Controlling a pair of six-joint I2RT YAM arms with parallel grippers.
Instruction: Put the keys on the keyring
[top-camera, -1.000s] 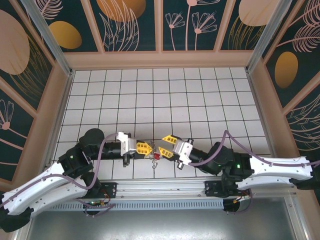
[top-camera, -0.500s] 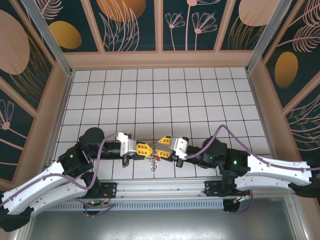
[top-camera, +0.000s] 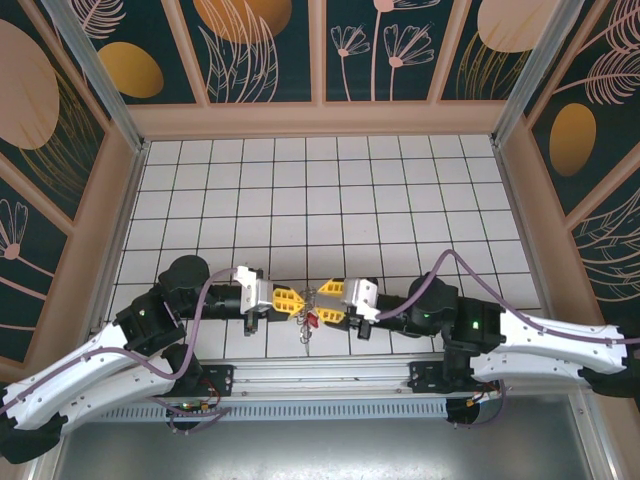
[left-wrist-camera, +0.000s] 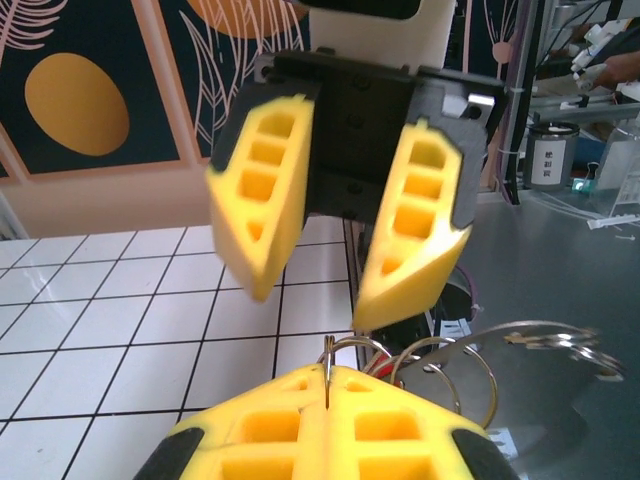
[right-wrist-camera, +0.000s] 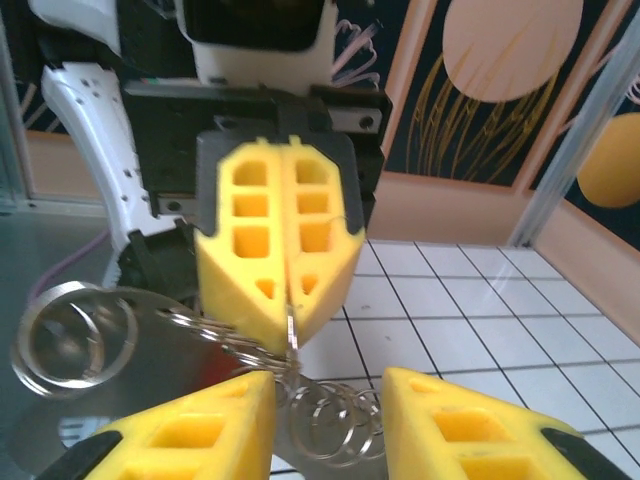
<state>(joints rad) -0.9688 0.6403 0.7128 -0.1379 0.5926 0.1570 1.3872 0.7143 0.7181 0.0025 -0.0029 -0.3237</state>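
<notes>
Your left gripper pinches the keyring tight between its fingers, so ease the spread right gripper fingers around the red key hanging just below them

A: Where's everything sitting?
B: Centre of the worktop, near edge. left claw on the left, right claw on the right, tips facing.
A: Task items?
B: keyring between them, in the left claw's tips. key just nearside of it.
</notes>
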